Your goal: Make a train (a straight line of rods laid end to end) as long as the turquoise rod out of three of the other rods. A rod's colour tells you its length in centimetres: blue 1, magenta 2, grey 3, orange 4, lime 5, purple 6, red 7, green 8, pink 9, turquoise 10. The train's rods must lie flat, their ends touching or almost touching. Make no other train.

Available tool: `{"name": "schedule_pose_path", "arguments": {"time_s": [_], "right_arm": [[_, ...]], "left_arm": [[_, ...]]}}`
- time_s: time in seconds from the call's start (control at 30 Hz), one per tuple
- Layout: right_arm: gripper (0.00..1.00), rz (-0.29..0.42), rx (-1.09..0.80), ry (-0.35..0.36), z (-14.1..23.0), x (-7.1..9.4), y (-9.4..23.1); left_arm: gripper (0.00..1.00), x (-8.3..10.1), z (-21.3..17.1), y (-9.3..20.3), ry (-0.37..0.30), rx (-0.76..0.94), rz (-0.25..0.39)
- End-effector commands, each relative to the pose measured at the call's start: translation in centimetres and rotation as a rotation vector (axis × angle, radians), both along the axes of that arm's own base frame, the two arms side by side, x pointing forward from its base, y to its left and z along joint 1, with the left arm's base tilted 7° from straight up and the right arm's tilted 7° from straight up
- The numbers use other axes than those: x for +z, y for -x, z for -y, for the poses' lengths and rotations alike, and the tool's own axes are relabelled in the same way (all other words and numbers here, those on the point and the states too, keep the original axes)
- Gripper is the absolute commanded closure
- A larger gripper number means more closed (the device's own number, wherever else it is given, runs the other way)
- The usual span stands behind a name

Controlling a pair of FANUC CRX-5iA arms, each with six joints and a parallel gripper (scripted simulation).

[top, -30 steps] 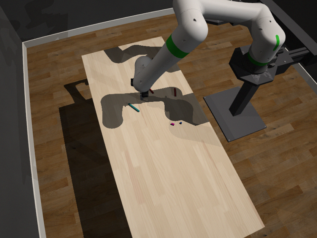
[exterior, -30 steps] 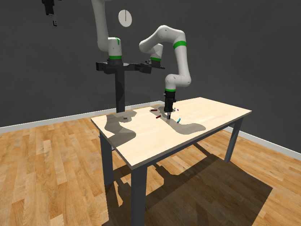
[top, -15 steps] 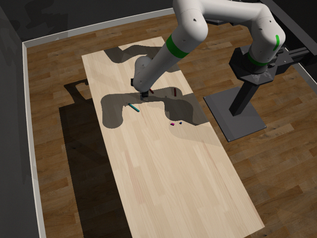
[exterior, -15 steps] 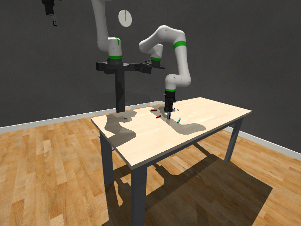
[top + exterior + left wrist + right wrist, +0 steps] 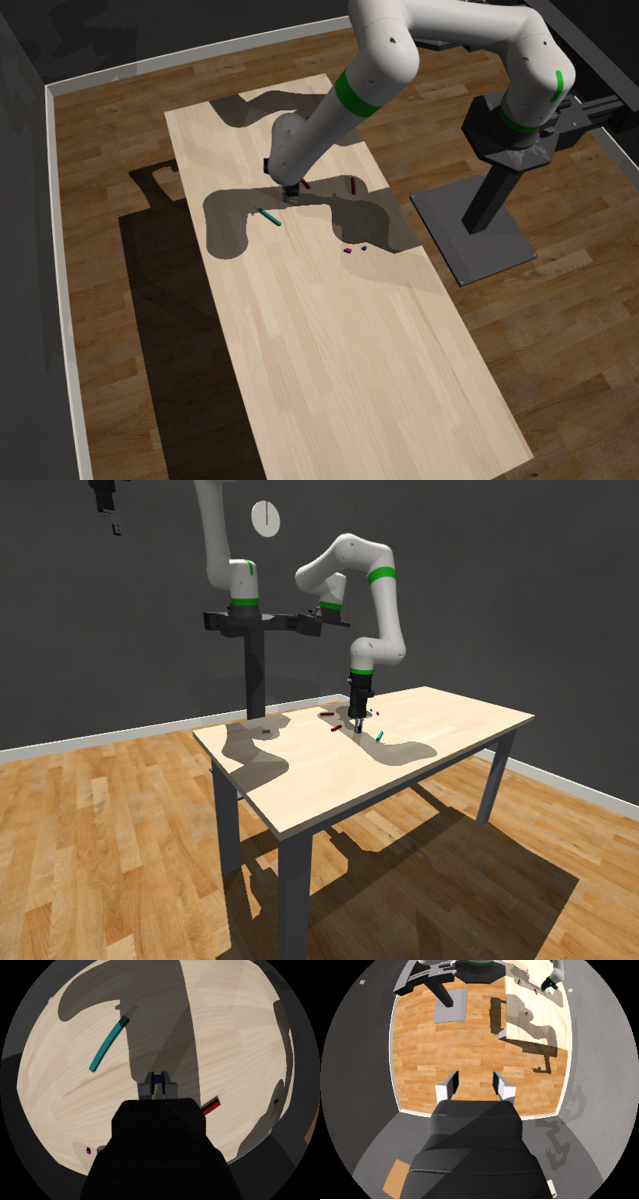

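A turquoise rod (image 5: 270, 217) (image 5: 379, 735) (image 5: 108, 1045) lies on the table. My left gripper (image 5: 290, 200) (image 5: 358, 731) (image 5: 158, 1078) points down beside it, tips at or close to the table. Its fingers are slightly open, with a small blue rod (image 5: 158, 1078) between them. One red rod (image 5: 305, 183) (image 5: 335, 728) (image 5: 211, 1107) lies near this gripper, partly hidden in the left wrist view; another red rod (image 5: 353, 185) (image 5: 327, 714) lies farther off. A magenta rod (image 5: 348, 250) (image 5: 377, 712) (image 5: 88, 1151) lies near another blue rod (image 5: 364, 248) (image 5: 371, 709). My right gripper (image 5: 476, 1078) (image 5: 116, 529) is open and empty.
A small grey rod (image 5: 265, 731) (image 5: 527, 1014) lies in shadow toward one end of the table (image 5: 335, 361) (image 5: 309, 790). The right gripper hangs high beyond the table's end, above the floor (image 5: 473, 1052). The left arm (image 5: 330, 123) blocks part of the top view.
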State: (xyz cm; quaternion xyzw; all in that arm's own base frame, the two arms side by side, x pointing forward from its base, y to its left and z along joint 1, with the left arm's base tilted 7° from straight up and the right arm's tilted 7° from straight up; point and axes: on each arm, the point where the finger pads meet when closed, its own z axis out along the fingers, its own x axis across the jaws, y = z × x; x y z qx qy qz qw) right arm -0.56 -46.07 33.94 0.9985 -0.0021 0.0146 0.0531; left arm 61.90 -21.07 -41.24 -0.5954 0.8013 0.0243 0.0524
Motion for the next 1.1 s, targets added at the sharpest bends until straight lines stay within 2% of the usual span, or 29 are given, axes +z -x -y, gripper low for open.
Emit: {"name": "schedule_pose_path", "arguments": {"time_s": [0.0, 0.03, 0.1, 0.13, 0.27, 0.3, 0.8, 0.93, 1.07], "right_arm": [[0.0, 0.0, 0.0, 0.002, 0.0, 0.1, 0.0], [0.0, 0.0, 0.0, 0.002, 0.0, 0.1, 0.0], [0.0, 0.0, 0.0, 0.002, 0.0, 0.1, 0.0], [0.0, 0.0, 0.0, 0.002, 0.0, 0.1, 0.0], [0.0, 0.0, 0.0, 0.002, 0.0, 0.1, 0.0], [0.0, 0.0, 0.0, 0.002, 0.0, 0.1, 0.0], [0.0, 0.0, 0.0, 0.002, 0.0, 0.1, 0.0], [0.0, 0.0, 0.0, 0.002, 0.0, 0.1, 0.0], [0.0, 0.0, 0.0, 0.002, 0.0, 0.1, 0.0]], "left_arm": [[0.64, 0.1, 0.1, -0.1, 0.001, 0.0, 0.002], [0.58, 0.1, 0.1, -0.1, 0.001, 0.0, 0.002], [0.58, 0.1, 0.1, -0.1, 0.001, 0.0, 0.002], [0.52, 0.1, 0.1, -0.1, 0.001, 0.0, 0.002], [0.52, 0.1, 0.1, -0.1, 0.001, 0.0, 0.002], [0.46, 0.1, 0.1, -0.1, 0.001, 0.0, 0.002], [0.46, 0.4, 0.1, -0.1, 0.001, 0.0, 0.002], [0.46, 1.5, 0.2, 0.0, 0.001, 0.0, 0.002], [0.46, 3.4, 0.4, 0.1, 0.001, 0.0, 0.002]]}}
